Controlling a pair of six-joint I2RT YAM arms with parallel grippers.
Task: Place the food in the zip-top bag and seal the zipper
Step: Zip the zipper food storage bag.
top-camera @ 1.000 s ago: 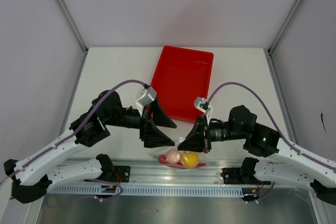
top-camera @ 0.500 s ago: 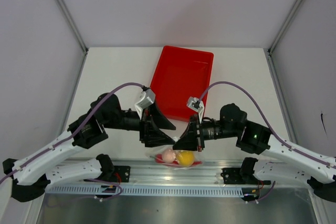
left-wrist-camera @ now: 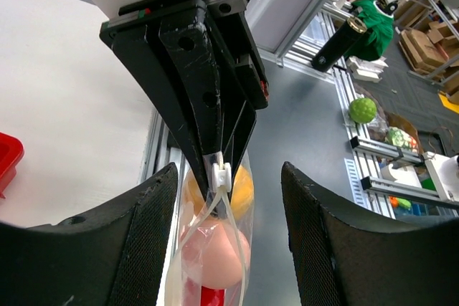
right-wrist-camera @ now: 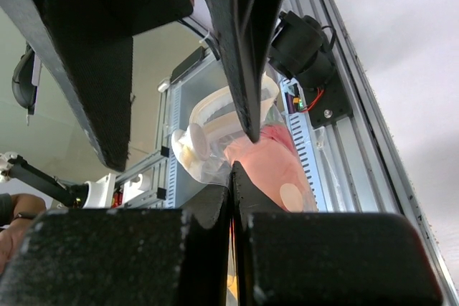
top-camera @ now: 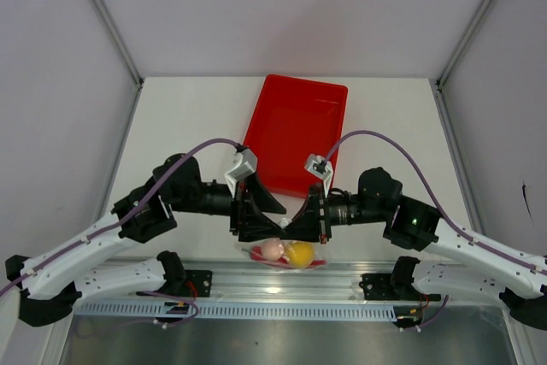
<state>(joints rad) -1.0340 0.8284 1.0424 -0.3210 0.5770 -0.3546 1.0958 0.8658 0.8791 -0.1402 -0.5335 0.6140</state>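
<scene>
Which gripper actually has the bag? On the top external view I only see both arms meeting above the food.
Observer: The left wrist view shows the right gripper shut on the top edge of the zip-top bag, right at a small white tab.
Operator: And the left one, is it gripping too?
Observer: No. The left gripper is open, with one finger on either side of the bag.
</scene>
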